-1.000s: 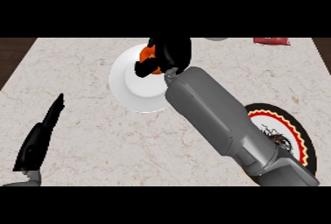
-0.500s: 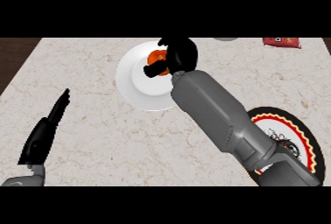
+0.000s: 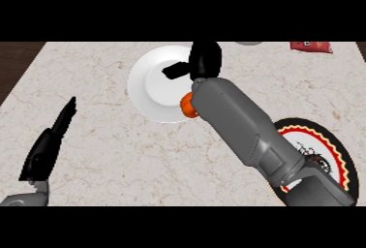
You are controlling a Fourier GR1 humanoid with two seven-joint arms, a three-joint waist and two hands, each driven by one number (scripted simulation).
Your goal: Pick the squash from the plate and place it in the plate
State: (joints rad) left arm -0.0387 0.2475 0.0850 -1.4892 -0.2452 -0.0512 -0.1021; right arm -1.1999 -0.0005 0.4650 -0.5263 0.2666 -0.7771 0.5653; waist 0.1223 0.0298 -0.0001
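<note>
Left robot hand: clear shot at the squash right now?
Probably not. The squash is partly hidden by the right forearm at the rim of the white plate; the left robot hand rests far left.

- Worktop (image 3: 143,155): pale stone with thin brown veins, filling nearly the whole view from near to far.
- Floor (image 3: 14,63): dark brown wood, seen past the worktop's left edge, at the far left.
- Light: even, with soft shadows.
</note>
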